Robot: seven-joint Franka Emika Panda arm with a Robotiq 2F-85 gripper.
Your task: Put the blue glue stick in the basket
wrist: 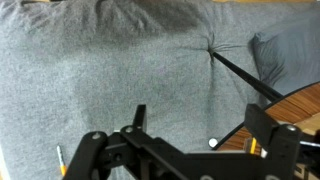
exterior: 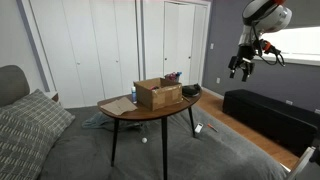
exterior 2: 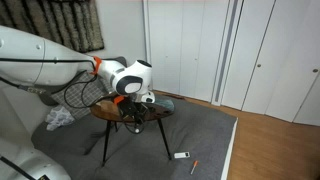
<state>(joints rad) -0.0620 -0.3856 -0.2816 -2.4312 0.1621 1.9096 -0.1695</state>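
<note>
Currently end effector [exterior: 240, 72], jaws apart and empty, hangs high, well apart from basket [exterior: 157, 95] on worktop [exterior: 118, 108]; glue stick stands beside basket.

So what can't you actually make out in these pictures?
Blue glue stick: too small to show detail in any view.
Inside of the basket: hidden by its own walls in an exterior view.
Table: largely blocked by the robot arm in an exterior view.
</note>
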